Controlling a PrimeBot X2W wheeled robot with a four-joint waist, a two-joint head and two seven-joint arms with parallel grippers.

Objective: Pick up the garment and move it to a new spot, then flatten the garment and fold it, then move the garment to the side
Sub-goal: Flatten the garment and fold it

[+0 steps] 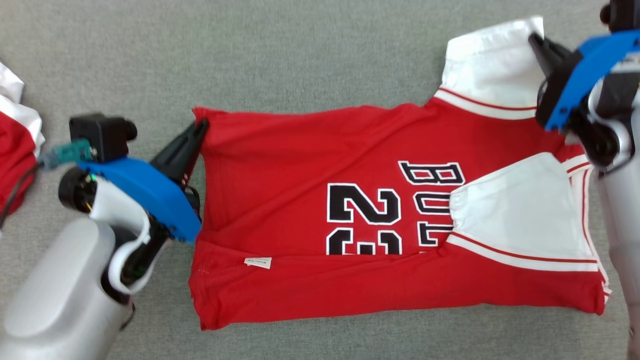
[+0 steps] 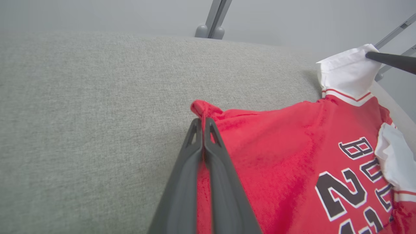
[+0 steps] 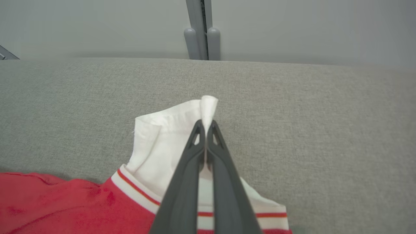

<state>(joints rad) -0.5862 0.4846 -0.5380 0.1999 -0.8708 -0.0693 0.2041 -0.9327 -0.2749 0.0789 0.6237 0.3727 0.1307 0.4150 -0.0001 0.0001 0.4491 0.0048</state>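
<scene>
You're mid-fold, I think; the near edge looks already turned over. The jersey (image 1: 280, 165) lies on the grey mat (image 1: 250, 50), left gripper (image 1: 201, 126) pinching its hem corner, right gripper (image 1: 534, 39) pinching the white sleeve tip. Next: carry both corners nearward together.

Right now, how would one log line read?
left fingers: shut on hem corner | right fingers: shut on white sleeve | jersey: partly folded
</scene>
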